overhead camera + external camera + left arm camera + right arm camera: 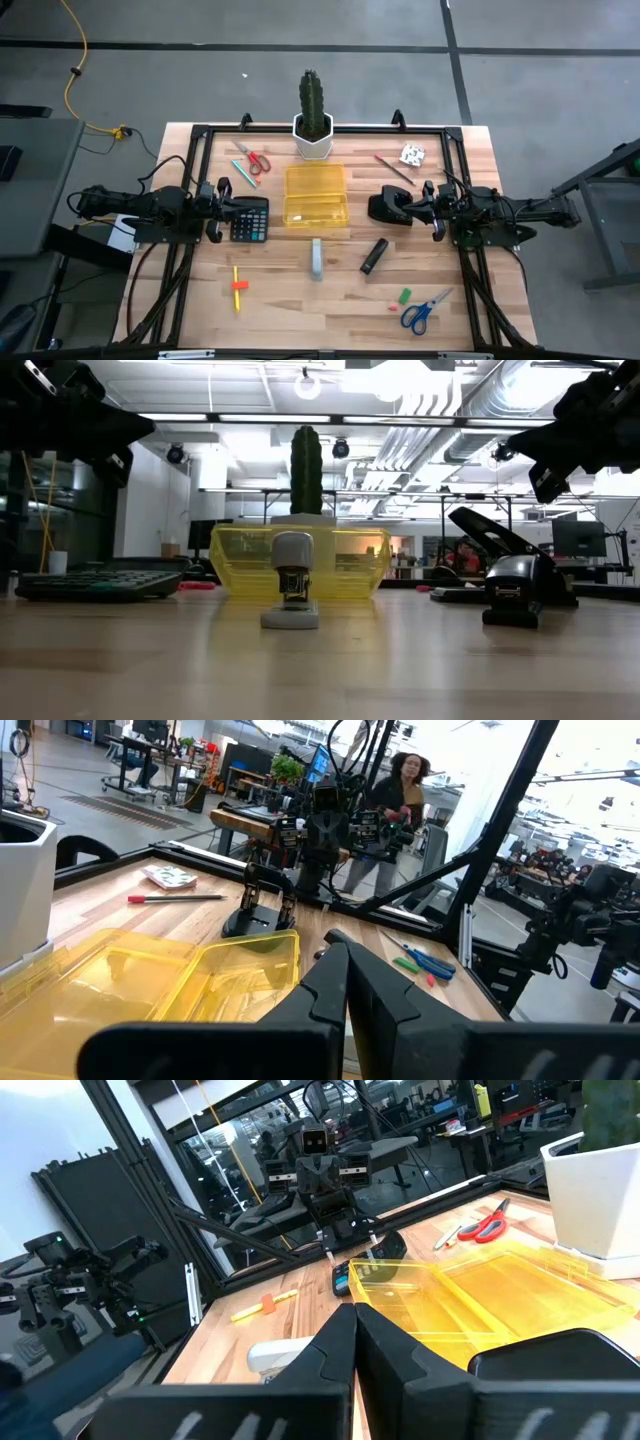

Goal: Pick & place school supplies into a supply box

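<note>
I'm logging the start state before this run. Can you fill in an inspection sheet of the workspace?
Surface: wooden table, black frame around it.
Job's things: yellow supply box empty; red scissors, blue scissors, yellow pencil, red pen all outside it.
Clutter: cactus pot, calculator, stapler.
Grippers: left gripper and right gripper shut, empty, at the sides.
Cables: yellow cable on floor.
Surroundings: a person beyond the table.

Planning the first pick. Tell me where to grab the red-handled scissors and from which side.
Grip the red-handled scissors across the narrow blades, just beyond the loops, coming straight down. They lie flat on the table, so only a top-down pinch fits. The left gripper is nearer.
</note>
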